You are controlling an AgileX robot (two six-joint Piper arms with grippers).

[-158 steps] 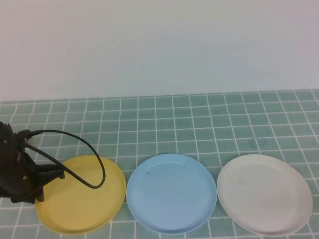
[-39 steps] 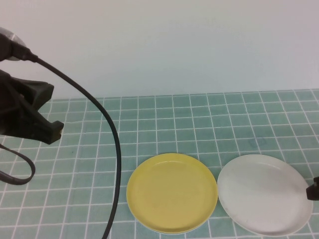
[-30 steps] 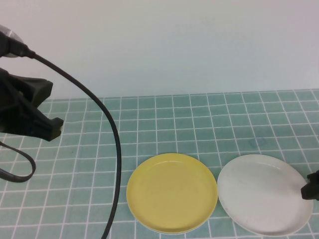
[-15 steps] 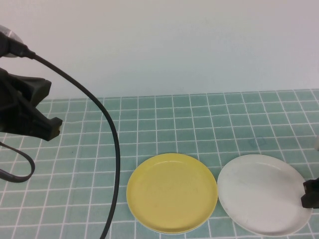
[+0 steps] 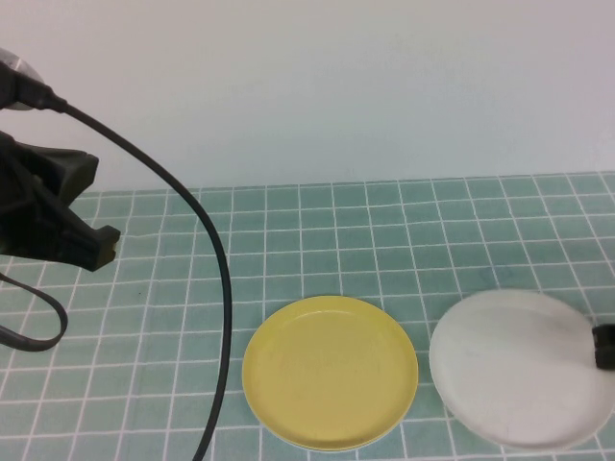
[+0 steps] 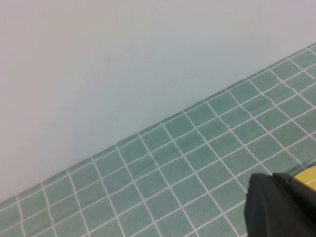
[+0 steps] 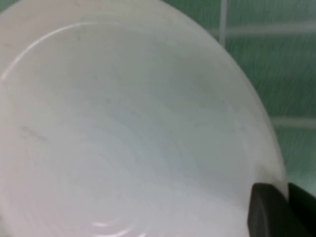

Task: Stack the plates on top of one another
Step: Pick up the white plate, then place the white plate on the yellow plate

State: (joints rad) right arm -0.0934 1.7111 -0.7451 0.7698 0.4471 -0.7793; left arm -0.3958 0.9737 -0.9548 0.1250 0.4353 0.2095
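The yellow plate point(image 5: 330, 373) lies at the front middle of the table. The light blue plate is hidden. The white plate point(image 5: 519, 370) is at the front right and fills the right wrist view point(image 7: 123, 133). My right gripper point(image 5: 603, 348) is shut on the white plate's right rim, one finger point(image 7: 266, 212) inside the rim and one outside. My left gripper point(image 5: 96, 245) hangs raised at the far left, apart from the plates and empty. In the left wrist view its dark fingers point(image 6: 279, 207) sit together, with a sliver of the yellow plate point(image 6: 309, 174) behind them.
A black cable point(image 5: 207, 259) loops down from the left arm across the left part of the green tiled table point(image 5: 384, 240). A pale wall point(image 5: 317, 86) bounds the back.
The right gripper has closed on the white plate's right rim, and the plate has shifted slightly to the right and looks tipped. The left arm has risen, and the yellow plate has moved from the left to the middle.
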